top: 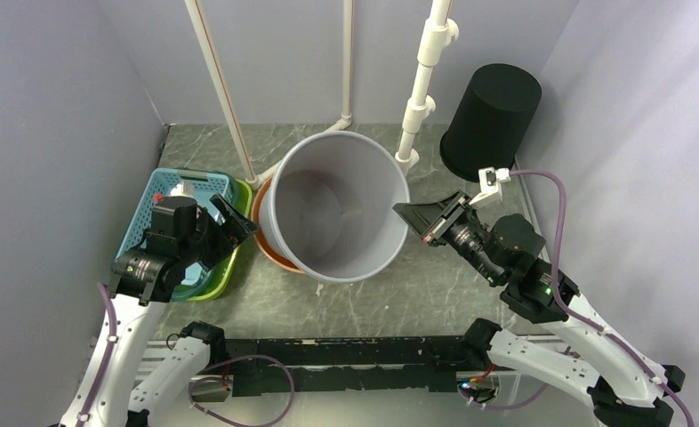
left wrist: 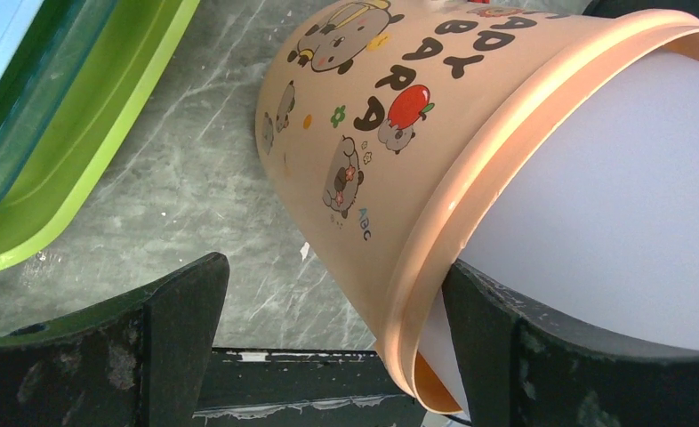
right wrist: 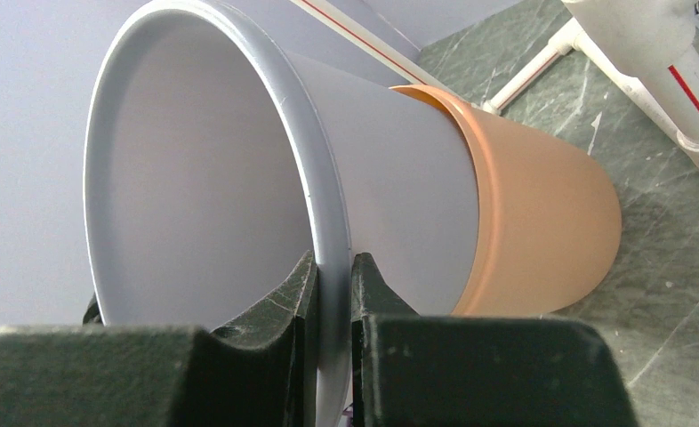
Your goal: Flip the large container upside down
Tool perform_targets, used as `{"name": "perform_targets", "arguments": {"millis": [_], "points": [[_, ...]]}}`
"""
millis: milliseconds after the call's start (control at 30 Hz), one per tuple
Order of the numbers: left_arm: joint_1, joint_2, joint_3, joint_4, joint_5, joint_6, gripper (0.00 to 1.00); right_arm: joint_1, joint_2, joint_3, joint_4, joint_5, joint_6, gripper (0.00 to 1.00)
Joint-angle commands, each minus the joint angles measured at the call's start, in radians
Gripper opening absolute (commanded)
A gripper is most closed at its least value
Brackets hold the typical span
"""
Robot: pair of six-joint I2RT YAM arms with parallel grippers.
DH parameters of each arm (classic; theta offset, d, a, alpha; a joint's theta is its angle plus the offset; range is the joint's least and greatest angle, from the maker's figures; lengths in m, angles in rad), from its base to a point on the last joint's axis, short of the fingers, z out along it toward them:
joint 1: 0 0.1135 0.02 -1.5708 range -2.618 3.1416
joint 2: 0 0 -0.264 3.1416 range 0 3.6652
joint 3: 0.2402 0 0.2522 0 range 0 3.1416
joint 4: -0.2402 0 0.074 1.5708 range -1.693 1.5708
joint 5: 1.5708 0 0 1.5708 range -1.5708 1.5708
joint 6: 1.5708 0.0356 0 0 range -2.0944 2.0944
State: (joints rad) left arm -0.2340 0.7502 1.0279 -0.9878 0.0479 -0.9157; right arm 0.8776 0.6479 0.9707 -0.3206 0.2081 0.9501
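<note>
The large container (top: 337, 209) is a grey bucket, mouth up and tilted, nested inside a smaller peach bucket (top: 266, 249) with cartoon prints (left wrist: 355, 116). My right gripper (top: 408, 213) is shut on the grey rim (right wrist: 328, 222), one finger inside the wall and one outside. In the right wrist view the right gripper (right wrist: 333, 294) pinches that rim, and the peach bucket (right wrist: 542, 222) wraps the grey base. At the container's left side my left gripper (top: 239, 222) is open. In the left wrist view the left gripper (left wrist: 333, 338) straddles the peach rim (left wrist: 435, 267), which lies close to the right finger (left wrist: 506, 347).
A blue basket (top: 172, 191) sits in a green tray (top: 230, 271) at the left, right under the left arm. A black container (top: 493, 120) stands upside down at the back right. White pipes (top: 417, 98) rise behind the buckets. A black rail (top: 328, 351) runs along the near edge.
</note>
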Motion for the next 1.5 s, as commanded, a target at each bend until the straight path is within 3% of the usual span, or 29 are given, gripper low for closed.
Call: {"name": "perform_targets", "arguments": {"millis": [0, 533, 667, 1000, 1333, 1467], "points": [[0.004, 0.032, 0.026, -0.022, -0.042, -0.007, 0.94, 0.014, -0.060, 0.022, 0.183, -0.035, 0.050, 0.00], [0.004, 0.127, 0.079, 0.018, -0.079, 0.032, 0.95, 0.013, -0.116, 0.103, 0.090, -0.108, -0.034, 0.00], [0.004, 0.129, 0.075, 0.041, -0.062, 0.027, 0.95, 0.014, -0.126, 0.158, -0.030, -0.070, -0.047, 0.00], [0.004, 0.158, 0.076, 0.092, -0.057, 0.045, 0.95, 0.014, -0.199, 0.187, -0.112, -0.056, -0.067, 0.00], [0.004, 0.224, 0.123, 0.105, -0.046, 0.146, 0.81, 0.013, -0.159, 0.254, -0.172, -0.200, -0.142, 0.00], [0.005, 0.250, 0.145, 0.083, -0.046, 0.166, 0.78, 0.013, -0.110, 0.292, -0.344, -0.121, -0.152, 0.00]]}}
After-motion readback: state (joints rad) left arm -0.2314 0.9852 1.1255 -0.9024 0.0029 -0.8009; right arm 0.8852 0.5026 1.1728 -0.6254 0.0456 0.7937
